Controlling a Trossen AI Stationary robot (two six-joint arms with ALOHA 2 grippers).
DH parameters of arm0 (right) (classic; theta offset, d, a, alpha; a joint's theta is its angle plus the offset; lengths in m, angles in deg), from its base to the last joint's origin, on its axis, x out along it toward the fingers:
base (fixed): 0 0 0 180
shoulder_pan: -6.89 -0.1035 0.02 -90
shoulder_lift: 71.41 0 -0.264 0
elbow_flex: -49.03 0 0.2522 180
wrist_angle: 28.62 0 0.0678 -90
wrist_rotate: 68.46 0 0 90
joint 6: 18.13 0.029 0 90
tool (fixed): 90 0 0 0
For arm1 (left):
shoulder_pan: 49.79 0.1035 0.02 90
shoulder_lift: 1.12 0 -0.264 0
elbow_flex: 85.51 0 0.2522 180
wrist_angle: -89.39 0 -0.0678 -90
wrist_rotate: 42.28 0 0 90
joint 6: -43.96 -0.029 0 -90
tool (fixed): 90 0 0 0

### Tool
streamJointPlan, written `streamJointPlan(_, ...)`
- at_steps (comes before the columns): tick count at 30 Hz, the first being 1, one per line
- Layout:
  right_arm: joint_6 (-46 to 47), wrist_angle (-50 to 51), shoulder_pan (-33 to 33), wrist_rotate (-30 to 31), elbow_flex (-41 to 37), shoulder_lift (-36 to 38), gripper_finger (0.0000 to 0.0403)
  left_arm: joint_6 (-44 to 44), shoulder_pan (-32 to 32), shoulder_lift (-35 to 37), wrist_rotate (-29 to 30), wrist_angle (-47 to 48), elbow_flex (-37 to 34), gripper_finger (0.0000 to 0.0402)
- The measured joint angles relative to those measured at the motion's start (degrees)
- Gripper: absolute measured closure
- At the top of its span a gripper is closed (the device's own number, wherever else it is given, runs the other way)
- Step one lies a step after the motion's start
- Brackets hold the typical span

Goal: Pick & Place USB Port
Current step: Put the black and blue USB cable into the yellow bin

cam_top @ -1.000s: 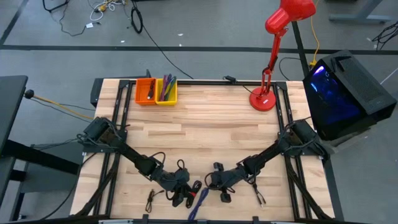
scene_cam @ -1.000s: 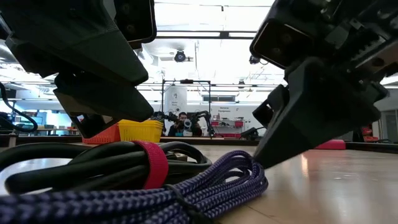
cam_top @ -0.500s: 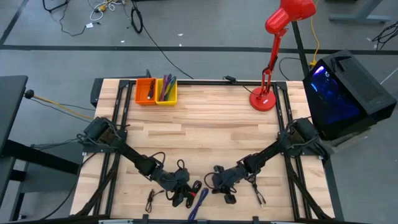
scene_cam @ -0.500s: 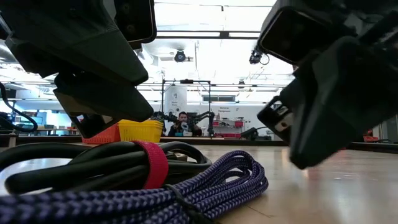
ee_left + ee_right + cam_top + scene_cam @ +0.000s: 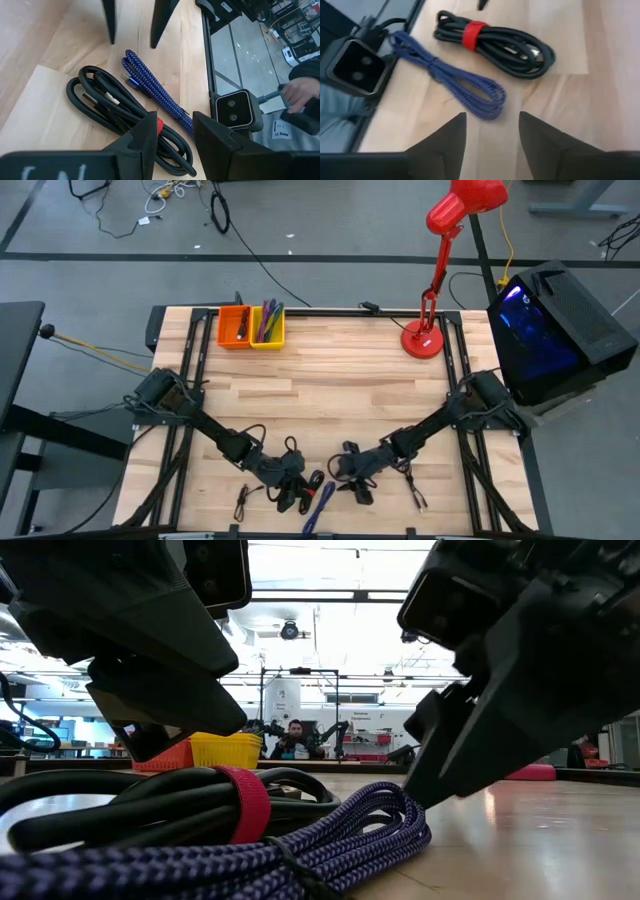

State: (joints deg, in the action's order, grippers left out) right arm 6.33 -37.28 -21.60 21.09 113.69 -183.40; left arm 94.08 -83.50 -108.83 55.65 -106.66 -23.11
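One wooden tabletop (image 5: 330,370); two arms, each with one pincer, the left pincer (image 5: 293,488) and the right pincer (image 5: 349,472); two coiled cables between them, one black cable (image 5: 495,42) bound by a red strap and one blue braided cable (image 5: 450,80); two bins, one orange bin (image 5: 234,327) and one yellow bin (image 5: 268,328); one red lamp (image 5: 440,270).

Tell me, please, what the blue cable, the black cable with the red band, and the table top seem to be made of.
Blue cable: likely braided fabric, a woven pattern shows.
Black cable: smooth rubber or plastic, slightly glossy.
Red band: probably a matte fabric strap.
Table top: light wood, grain and joined strips show.
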Motion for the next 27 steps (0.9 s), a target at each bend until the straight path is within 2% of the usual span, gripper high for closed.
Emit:
streamJointPlan(5, -0.28, -3.88, 0.33, 0.15, 0.0, -2.33, 0.0215, 0.01, 0.0, 0.0, 0.44, 0.01, 0.0, 0.0273)
streamJointPlan(11, -0.4, -8.58, 0.39, -0.6, 1.33, -5.32, 0.0233, 0.01, 0.0, 0.0, 0.44, 0.01, 0.0, 0.0273)
streamJointPlan(14, -0.48, -5.46, 0.33, -0.62, 4.83, -7.43, 0.0274, -0.2, 0.0, 0.0, 0.46, 0.01, 0.0, 0.0273)
streamJointPlan(17, -1.66, -0.69, 0.35, -0.52, 8.22, -8.93, 0.0364, -0.4, -0.02, 0.0, 0.65, 0.0, 0.0, 0.0273)
streamJointPlan(18, -2.38, 0.01, 0.31, 0.15, 8.71, -8.98, 0.038, -0.4, 0.0, 0.0, 0.68, 0.02, 0.0, 0.0273)
streamJointPlan(23, -3.92, 2.04, 1.22, -2.32, 9.03, -7.57, 0.0394, -0.29, -0.02, 0.0, 0.87, 0.02, 0.0, 0.0273)
streamJointPlan(27, -5.71, 9.93, 1.16, -2.05, 8.9, -3.88, 0.0394, -0.4, -0.28, 0.0, 1.05, 0.0, 0.0, 0.0273)
